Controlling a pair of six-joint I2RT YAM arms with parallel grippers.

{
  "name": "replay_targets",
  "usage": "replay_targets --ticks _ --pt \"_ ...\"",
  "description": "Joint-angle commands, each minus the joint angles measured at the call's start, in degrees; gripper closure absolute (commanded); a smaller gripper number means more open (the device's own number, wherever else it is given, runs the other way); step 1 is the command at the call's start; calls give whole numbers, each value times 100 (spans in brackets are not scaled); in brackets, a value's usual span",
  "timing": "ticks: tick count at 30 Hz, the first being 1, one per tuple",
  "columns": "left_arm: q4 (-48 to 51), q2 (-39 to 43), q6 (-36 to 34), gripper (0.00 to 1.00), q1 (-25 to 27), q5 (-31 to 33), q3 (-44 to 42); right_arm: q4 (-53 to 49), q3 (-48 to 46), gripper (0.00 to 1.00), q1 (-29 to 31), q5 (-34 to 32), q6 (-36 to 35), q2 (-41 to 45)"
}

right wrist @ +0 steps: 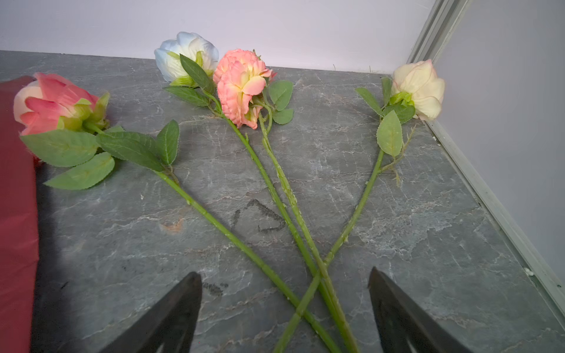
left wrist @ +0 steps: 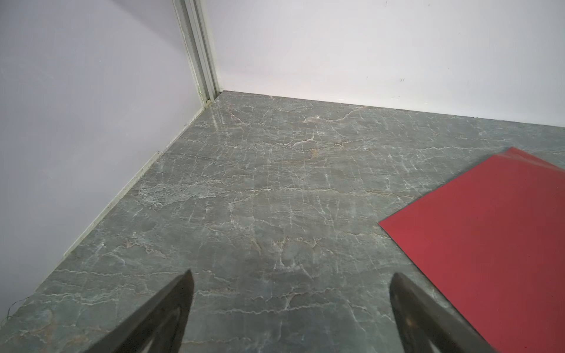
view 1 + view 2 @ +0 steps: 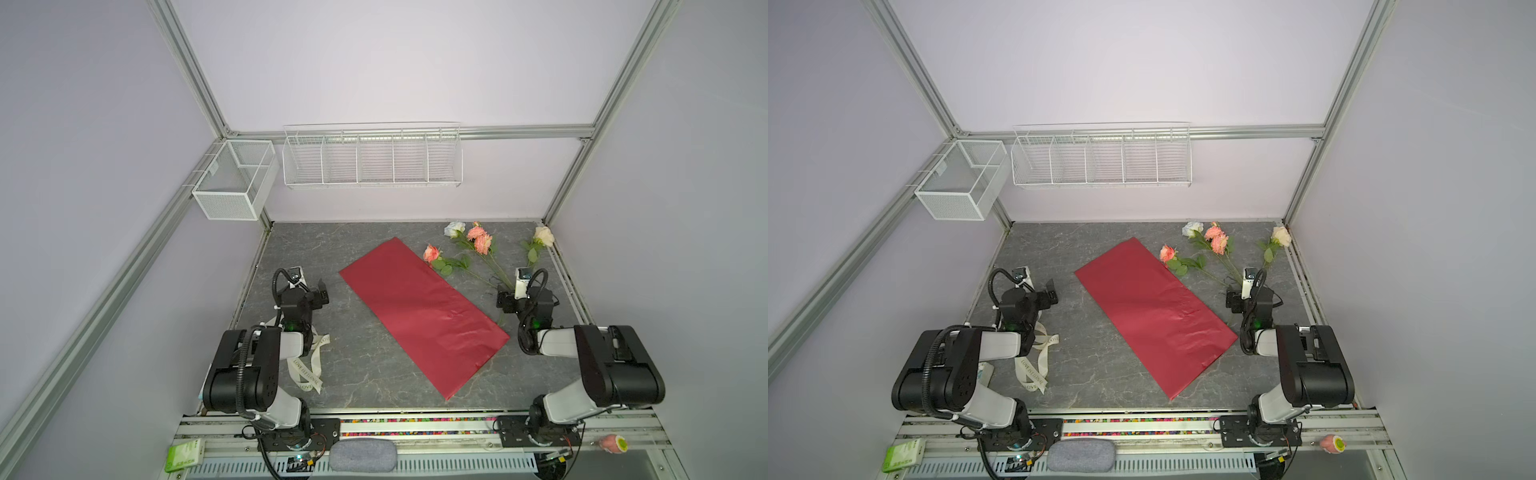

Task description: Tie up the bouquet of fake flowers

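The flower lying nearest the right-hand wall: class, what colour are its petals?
Cream, faintly pink-edged; the flower shows best in the right wrist view.

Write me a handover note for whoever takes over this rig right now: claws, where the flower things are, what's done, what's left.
Left claw: open, empty, over bare grey marble-look table beside the paper.
Right claw: open, empty, above the spot where the stems cross.
Long-stemmed fake flowers: loose, fanned out at the far right, one pink head at the paper's edge.
Shiny red wrapping paper sheet: flat, mid-table, nothing on it.
Cream ribbon with printed lettering: lying partly under the left arm.
Done: nothing visible yet.
Left: likely gather the flowers, wrap them, tie them.
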State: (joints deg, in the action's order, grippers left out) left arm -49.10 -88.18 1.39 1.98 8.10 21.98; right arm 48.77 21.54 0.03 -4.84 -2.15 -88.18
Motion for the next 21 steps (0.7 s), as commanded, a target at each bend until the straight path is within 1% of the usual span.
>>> replay_targets --ticks 1,21 --pt "-150 -50 -56 0 -22 34 101 62 61 12 -19 62 17 49" --pt "-145 -52 -52 0 -22 30 98 44 68 12 -39 86 39 42"
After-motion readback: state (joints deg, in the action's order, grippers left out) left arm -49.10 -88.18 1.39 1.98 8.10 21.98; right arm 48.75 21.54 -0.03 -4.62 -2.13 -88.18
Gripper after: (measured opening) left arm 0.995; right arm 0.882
